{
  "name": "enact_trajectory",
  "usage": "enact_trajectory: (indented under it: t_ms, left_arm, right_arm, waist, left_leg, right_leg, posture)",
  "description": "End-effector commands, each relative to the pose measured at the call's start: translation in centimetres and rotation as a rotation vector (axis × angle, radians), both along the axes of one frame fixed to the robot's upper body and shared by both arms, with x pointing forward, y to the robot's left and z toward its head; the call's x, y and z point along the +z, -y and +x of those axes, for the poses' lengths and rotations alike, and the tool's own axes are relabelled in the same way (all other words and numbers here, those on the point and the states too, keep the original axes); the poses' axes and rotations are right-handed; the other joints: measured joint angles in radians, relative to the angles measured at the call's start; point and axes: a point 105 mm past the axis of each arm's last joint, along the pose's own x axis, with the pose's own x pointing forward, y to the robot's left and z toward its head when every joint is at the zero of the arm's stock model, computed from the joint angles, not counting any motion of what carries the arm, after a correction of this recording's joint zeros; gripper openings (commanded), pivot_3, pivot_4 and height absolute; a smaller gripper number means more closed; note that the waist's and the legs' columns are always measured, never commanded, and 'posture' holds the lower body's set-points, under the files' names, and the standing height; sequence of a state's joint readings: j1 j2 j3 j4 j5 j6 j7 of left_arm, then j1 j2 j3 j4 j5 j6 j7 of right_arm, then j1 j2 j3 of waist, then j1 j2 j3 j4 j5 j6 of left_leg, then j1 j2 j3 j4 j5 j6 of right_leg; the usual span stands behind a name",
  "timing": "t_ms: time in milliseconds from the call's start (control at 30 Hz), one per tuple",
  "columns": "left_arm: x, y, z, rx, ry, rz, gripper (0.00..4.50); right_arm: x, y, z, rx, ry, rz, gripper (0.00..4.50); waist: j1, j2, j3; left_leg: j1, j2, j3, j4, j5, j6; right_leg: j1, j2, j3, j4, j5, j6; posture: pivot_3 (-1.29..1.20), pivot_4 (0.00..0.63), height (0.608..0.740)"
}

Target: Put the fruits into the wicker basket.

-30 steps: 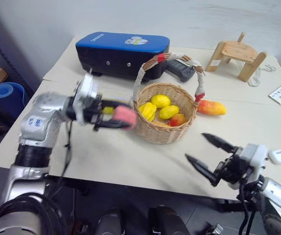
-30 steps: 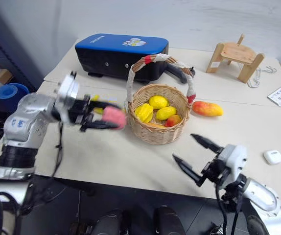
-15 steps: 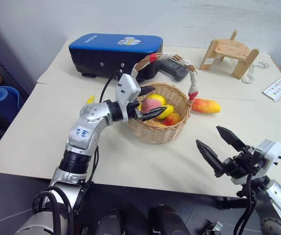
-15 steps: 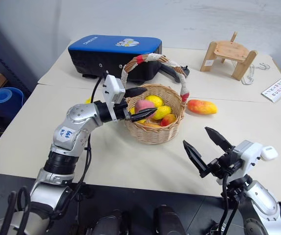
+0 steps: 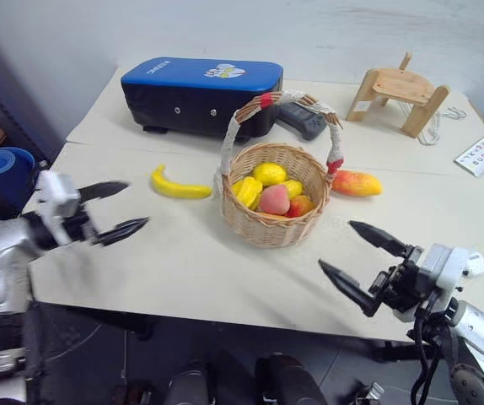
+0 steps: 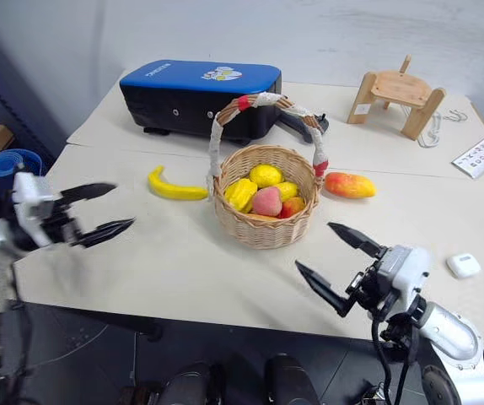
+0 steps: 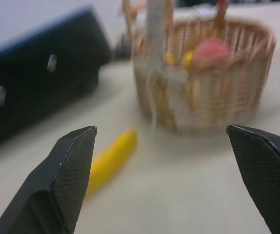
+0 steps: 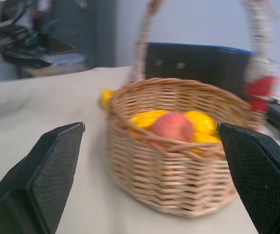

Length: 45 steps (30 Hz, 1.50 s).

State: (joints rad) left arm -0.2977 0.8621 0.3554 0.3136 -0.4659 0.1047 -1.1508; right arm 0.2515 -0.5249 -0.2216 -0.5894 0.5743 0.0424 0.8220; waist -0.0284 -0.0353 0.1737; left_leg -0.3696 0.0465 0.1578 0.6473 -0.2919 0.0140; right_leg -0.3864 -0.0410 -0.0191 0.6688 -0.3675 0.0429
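Since a second earlier the peach point(image 5: 274, 199) had gone from the left hand point(image 5: 114, 209), now open like the right hand point(image 5: 363, 262), into the basket point(image 5: 269, 226); a careless reach for the banana point(image 5: 179, 187) risked pushing it against the basket's side.

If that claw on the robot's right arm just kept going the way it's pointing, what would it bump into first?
Most likely the wicker basket. The open right gripper points across bare table toward it, and its wrist camera has the basket with the peach straight ahead. Nothing seems to lie between, though depth is hard to judge.
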Motion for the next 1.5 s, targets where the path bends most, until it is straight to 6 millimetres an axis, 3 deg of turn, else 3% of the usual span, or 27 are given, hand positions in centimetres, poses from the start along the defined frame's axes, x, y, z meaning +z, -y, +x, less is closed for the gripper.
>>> enact_trajectory:
  t_ms: [33, 100, 167, 267, 400, 533, 700, 833, 1000, 1200, 1300, 1500]
  left_arm:
    - [-1.3, -6.1, -1.0, 0.195, -0.088, 0.006, 4.48]
    - [-2.3, -8.0, -1.8, 0.25, -0.146, 0.012, 4.48]
    - [-2.0, -8.8, -1.8, 0.273, -0.136, 0.042, 4.48]
    - [-0.5, -6.8, -0.3, 0.172, -0.083, 0.082, 4.48]
    - [1.1, -1.9, 3.3, -0.049, -0.029, 0.291, 4.48]
    - [1.3, 1.7, 5.9, -0.22, -0.015, 0.51, 4.48]
    - [1.5, 6.6, 9.8, -0.253, 0.005, 0.642, 4.48]
    - [0.9, 8.5, 11.4, -0.202, -0.016, 0.643, 4.48]
    - [-0.8, 8.6, 12.1, -0.145, -0.133, 0.706, 4.48]
    - [-1.4, 11.3, 13.2, -0.079, -0.188, 0.57, 4.48]
    - [-2.4, 11.9, 12.8, -0.089, -0.303, 0.493, 3.88]
    - [-3.2, 11.6, 12.0, -0.128, -0.39, 0.533, 1.99]
  right_arm:
    - [0.5, -0.7, -0.5, 0.075, 0.077, -0.037, 4.5]
    - [0.8, -0.9, -0.6, 0.097, 0.086, -0.03, 4.5]
    - [1.4, -1.5, -0.9, 0.117, 0.083, 0.002, 4.5]
    - [2.5, -1.8, -0.8, 0.101, 0.102, 0.026, 4.5]
    - [3.2, -0.7, -0.3, 0.054, 0.111, -0.002, 4.5]
    - [3.6, 0.1, 0.5, 0.019, 0.118, -0.022, 4.5]
    - [3.8, -0.1, 0.5, 0.009, 0.103, -0.005, 4.5]
    - [3.5, -0.4, -0.2, -0.031, 0.09, 0.01, 4.5]
    - [3.5, -0.1, -0.6, -0.087, 0.08, 0.026, 4.5]
    - [3.9, 0.7, -0.9, -0.162, 0.101, 0.042, 4.5]
    - [3.9, 0.6, -1.0, -0.169, 0.099, 0.041, 4.5]
    - [3.9, 0.6, -1.0, -0.186, 0.103, 0.044, 4.5]
  waist:
    - [0.0, 0.0, 0.0]
    - [0.002, 0.0, 0.0]
    - [0.003, -0.002, -0.001]
    - [0.0, -0.002, -0.001]
    - [0.014, -0.003, -0.001]
    - [0.023, -0.003, -0.002]
    - [0.022, -0.003, -0.001]
    - [0.011, -0.004, -0.001]
    - [-0.005, -0.005, 0.0]
    - [0.003, -0.006, 0.0]
    - [0.002, -0.006, 0.0]
    - [0.0, -0.005, 0.0]
  left_leg:
    - [0.0, 0.0, -0.001, 0.0, -0.001, 0.0]
    - [-0.001, 0.0, -0.002, 0.0, -0.003, 0.002]
    - [-0.001, -0.001, -0.003, 0.0, -0.004, 0.002]
    - [-0.001, -0.001, -0.005, -0.001, -0.004, 0.001]
    - [-0.001, -0.002, -0.007, 0.0, -0.004, 0.001]
    - [-0.001, -0.003, -0.006, 0.001, -0.005, 0.002]
    - [-0.007, -0.001, -0.004, 0.002, -0.004, 0.003]
    - [-0.008, 0.0, 0.003, 0.002, -0.004, 0.003]
    - [-0.008, 0.001, 0.005, 0.005, -0.002, 0.002]
    - [-0.007, 0.001, 0.004, 0.006, -0.001, 0.002]
    - [-0.007, 0.0, 0.004, 0.006, -0.001, 0.002]
    - [-0.006, 0.0, 0.005, 0.006, 0.0, 0.001]
  right_leg:
    - [0.0, -0.001, -0.001, 0.0, 0.0, 0.0]
    - [0.001, -0.002, -0.003, -0.002, 0.0, 0.0]
    - [0.002, -0.003, -0.004, -0.002, 0.0, 0.0]
    - [0.003, -0.003, -0.006, -0.004, 0.0, 0.0]
    - [0.005, -0.005, -0.009, -0.005, 0.0, 0.0]
    - [0.007, -0.005, -0.01, -0.007, 0.0, 0.001]
    - [0.0, -0.002, -0.01, -0.006, 0.0, 0.001]
    - [-0.005, -0.002, -0.006, -0.003, 0.0, 0.001]
    - [-0.006, -0.002, -0.005, 0.002, 0.0, 0.001]
    - [-0.006, -0.003, -0.005, 0.005, 0.0, 0.001]
    - [-0.006, -0.003, -0.005, 0.005, 0.0, 0.001]
    - [-0.006, -0.003, -0.004, 0.006, 0.0, 0.001]
  posture:
    - [0.0, 0.15, 0.74]
    - [0.0, 0.15, 0.74]
    - [0.0, 0.15, 0.74]
    - [0.0, 0.15, 0.74]
    - [0.0, 0.15, 0.74]
    - [0.0, 0.15, 0.74]
    - [0.0, 0.15, 0.74]
    - [0.0, 0.15, 0.74]
    - [0.0, 0.15, 0.74]
    - [0.0, 0.15, 0.74]
    - [0.0, 0.15, 0.74]
    - [0.0, 0.15, 0.74]
